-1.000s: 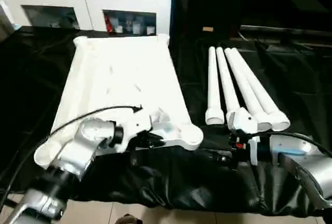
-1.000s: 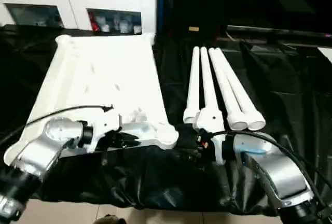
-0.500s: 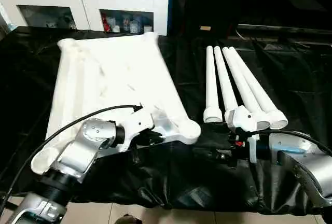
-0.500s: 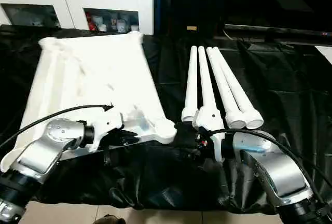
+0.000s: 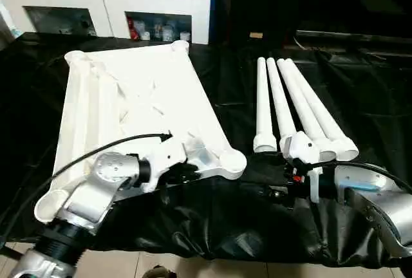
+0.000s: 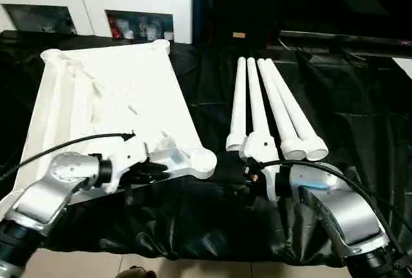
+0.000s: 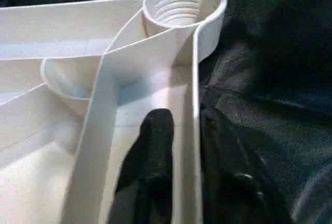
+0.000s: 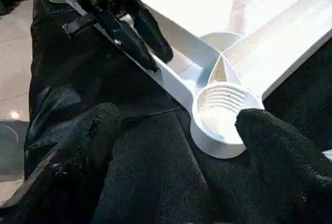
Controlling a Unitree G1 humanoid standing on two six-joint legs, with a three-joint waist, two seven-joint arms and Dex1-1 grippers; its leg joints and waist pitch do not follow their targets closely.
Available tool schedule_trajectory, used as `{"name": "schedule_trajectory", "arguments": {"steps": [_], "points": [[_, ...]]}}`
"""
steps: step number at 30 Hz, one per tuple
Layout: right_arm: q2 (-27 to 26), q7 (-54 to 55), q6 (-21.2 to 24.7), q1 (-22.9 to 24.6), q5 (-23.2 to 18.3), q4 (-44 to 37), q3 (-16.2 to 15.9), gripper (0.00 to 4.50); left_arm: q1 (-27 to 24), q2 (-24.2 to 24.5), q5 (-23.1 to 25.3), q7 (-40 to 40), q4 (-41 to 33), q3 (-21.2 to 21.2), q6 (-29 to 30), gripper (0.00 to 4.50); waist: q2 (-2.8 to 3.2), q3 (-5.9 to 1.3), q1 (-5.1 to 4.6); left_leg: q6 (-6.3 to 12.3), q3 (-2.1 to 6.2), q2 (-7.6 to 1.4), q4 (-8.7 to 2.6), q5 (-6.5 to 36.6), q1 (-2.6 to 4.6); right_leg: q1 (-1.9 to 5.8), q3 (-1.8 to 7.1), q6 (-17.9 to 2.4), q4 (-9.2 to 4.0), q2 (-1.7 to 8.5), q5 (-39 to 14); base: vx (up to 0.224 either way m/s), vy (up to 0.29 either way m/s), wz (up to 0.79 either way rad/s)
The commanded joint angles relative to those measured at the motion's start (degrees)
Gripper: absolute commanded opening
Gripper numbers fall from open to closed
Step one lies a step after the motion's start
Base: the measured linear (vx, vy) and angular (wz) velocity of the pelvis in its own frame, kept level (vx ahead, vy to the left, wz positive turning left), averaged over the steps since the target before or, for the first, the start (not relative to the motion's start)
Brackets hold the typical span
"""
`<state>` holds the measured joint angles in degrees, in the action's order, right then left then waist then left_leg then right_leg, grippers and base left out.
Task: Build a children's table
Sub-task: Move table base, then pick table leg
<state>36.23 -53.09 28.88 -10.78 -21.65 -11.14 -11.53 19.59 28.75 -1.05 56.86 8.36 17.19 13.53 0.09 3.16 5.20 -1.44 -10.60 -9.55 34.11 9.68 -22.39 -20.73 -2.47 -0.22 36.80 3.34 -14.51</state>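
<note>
Left eye view first: white table top (image 5: 135,104) lying flat on the black cloth (image 5: 212,226), ribs and screw holes facing up. Sits on the robot's left side of the work table. Just beside it on the right, four white legs (image 5: 290,107) lying close together in a row, fat ends toward the robot.

Left arm (image 5: 96,188) reaching forward over the near edge of the table top, bent a little at the wrist and pointing toward the right. Left gripper (image 5: 187,172) at the near rim, close to the near right corner socket (image 5: 232,161). In the left wrist view, one black finger (image 7: 153,151) inside the rim wall and one outside it. Thin white strip showing between the inner finger and the wall, so loosened, not squeezing.

Right arm (image 5: 380,207) low over the cloth, pointing left toward that same corner socket. Right gripper (image 8: 179,123) spread wide, with its fingers (image 8: 280,156) far apart and nothing between them but cloth and the socket up ahead. Wrist right by the fat ends of the legs.

Far behind, a white cabinet (image 5: 109,8).
</note>
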Motion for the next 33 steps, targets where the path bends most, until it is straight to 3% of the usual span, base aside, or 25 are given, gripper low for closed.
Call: {"name": "schedule_trajectory", "arguments": {"steps": [1,5,7,8,9,11,14,18,19,21,22,26,27,30,33], "points": [[0.82,-0.03,0.82,-0.25,-0.30,-1.25,1.99,4.05,-0.45,1.56,0.08,0.13,-1.27,-1.66,-0.31,1.14,-0.29,-3.36,0.25,1.83,1.90,-4.14,-3.94,10.50,1.54,1.52,2.81,-12.71,-4.77,5.43,-2.93,0.000,0.000,0.00],[-0.43,1.45,4.11,-1.33,-3.38,-2.04,4.33,4.05,-1.61,4.11,-3.57,2.68,-4.54,-5.04,0.56,1.14,-0.45,-3.33,0.20,2.07,1.80,-4.00,-3.87,9.96,1.60,1.37,2.83,-12.95,-4.72,5.38,-3.26,0.000,0.000,0.00],[-2.20,6.01,10.06,-3.98,-4.12,-1.42,5.61,4.05,-1.62,5.07,-5.56,2.39,-5.56,-7.65,0.57,1.14,-0.72,-3.23,0.19,2.01,1.70,-3.94,-3.87,9.74,1.55,1.30,2.81,-12.92,-4.77,5.28,-3.97,0.000,0.000,0.00],[-3.89,8.49,11.84,-5.84,-4.07,-0.13,6.13,4.05,-1.51,5.39,-6.05,2.23,-5.99,-8.39,0.92,1.14,-0.90,-3.22,-0.01,1.46,1.72,-3.82,-3.96,9.50,1.66,1.11,2.70,-13.07,-4.68,5.14,-5.43,0.000,0.000,0.00],[-3.89,8.49,11.84,-5.84,-4.07,-0.13,6.13,4.05,-1.51,5.39,-6.05,2.23,-5.99,-8.39,0.92,1.14,-0.72,-3.20,0.06,1.18,1.72,-3.83,-3.93,9.74,1.74,0.98,2.72,-13.05,-4.70,5.25,-6.25,0.000,0.000,0.00],[-8.88,15.76,15.13,-11.37,-2.45,5.54,7.51,4.31,-1.03,5.39,-6.32,1.06,-6.59,-9.43,1.33,1.21,-0.90,-3.14,-0.29,0.26,1.70,-3.72,-4.09,9.89,1.74,0.74,2.71,-13.05,-4.62,5.15,-7.58,0.000,0.000,0.00],[-13.98,23.95,17.02,-17.58,0.13,13.80,9.13,4.41,-0.32,4.66,-6.24,-0.38,-7.03,-9.58,1.91,1.21,-0.65,-3.30,-0.22,-2.51,1.53,-3.77,-4.15,10.28,2.05,0.56,2.77,-12.24,-4.53,5.09,-7.37,0.000,0.000,0.00],[-19.20,34.59,15.58,-25.92,3.74,27.15,11.15,4.50,0.17,3.27,-7.28,0.10,-8.67,-8.63,3.69,1.55,-0.69,-3.74,-0.09,-4.11,1.27,-3.60,-4.02,8.03,2.13,0.51,2.79,-12.59,-3.91,5.11,-2.29,0.000,0.000,0.00],[-19.20,34.59,15.58,-25.92,3.74,27.15,11.15,4.50,0.17,3.27,-7.28,0.10,-8.67,-8.63,3.69,1.55,-0.65,-3.71,-0.11,-4.14,1.28,-3.54,-4.04,7.62,1.97,0.66,2.77,-12.61,-3.85,5.03,-1.41,0.000,0.000,0.00],[-20.47,37.77,14.02,-28.80,5.00,32.66,11.70,4.50,0.32,3.05,-8.22,0.69,-9.87,-8.32,5.17,1.80,-0.75,-3.96,-0.04,-3.52,1.18,-3.42,-3.89,5.48,1.74,1.02,2.68,-12.09,-3.32,4.84,3.28,0.000,0.000,0.00],[-21.67,41.65,11.57,-32.11,6.27,39.44,12.63,4.50,0.60,2.86,-9.01,0.93,-10.83,-8.13,6.21,1.92,-0.81,-4.04,-0.08,-3.45,1.01,-3.33,-3.72,4.88,1.69,1.01,2.73,-12.23,-3.27,4.92,4.22,0.000,0.000,0.00],[-22.87,44.40,8.43,-36.35,6.91,47.97,13.59,4.50,0.84,2.89,-9.25,0.97,-11.99,-7.79,6.73,2.19,-0.96,-4.14,-0.10,-2.60,0.85,-3.27,-3.43,3.51,1.49,1.16,2.73,-12.52,-3.12,4.81,5.99,0.000,0.000,0.00],[-23.75,45.36,6.42,-39.63,7.86,54.46,13.88,4.50,0.90,2.92,-8.84,0.59,-13.03,-7.70,7.32,2.30,-0.91,-4.17,-0.16,-2.47,0.82,-3.35,-3.35,3.66,1.42,1.18,2.73,-12.61,-2.99,4.88,6.23,0.000,0.000,0.00],[-24.55,46.34,5.43,-41.82,8.43,59.91,14.12,4.50,0.53,3.54,-9.06,0.93,-14.65,-7.50,8.77,2.46,-1.30,-4.17,-0.20,-1.49,0.72,-3.35,-3.26,2.57,1.27,1.29,2.66,-12.36,-2.87,4.63,7.60,0.000,0.000,0.00],[-25.35,45.25,3.35,-43.91,8.80,65.41,14.56,4.50,0.07,4.52,-9.84,1.24,-16.37,-7.84,10.11,2.46,-1.31,-4.45,-0.12,-0.74,0.70,-3.40,-3.05,1.10,1.26,1.21,2.52,-12.51,-2.48,4.54,10.13,0.000,0.000,0.00]]}}
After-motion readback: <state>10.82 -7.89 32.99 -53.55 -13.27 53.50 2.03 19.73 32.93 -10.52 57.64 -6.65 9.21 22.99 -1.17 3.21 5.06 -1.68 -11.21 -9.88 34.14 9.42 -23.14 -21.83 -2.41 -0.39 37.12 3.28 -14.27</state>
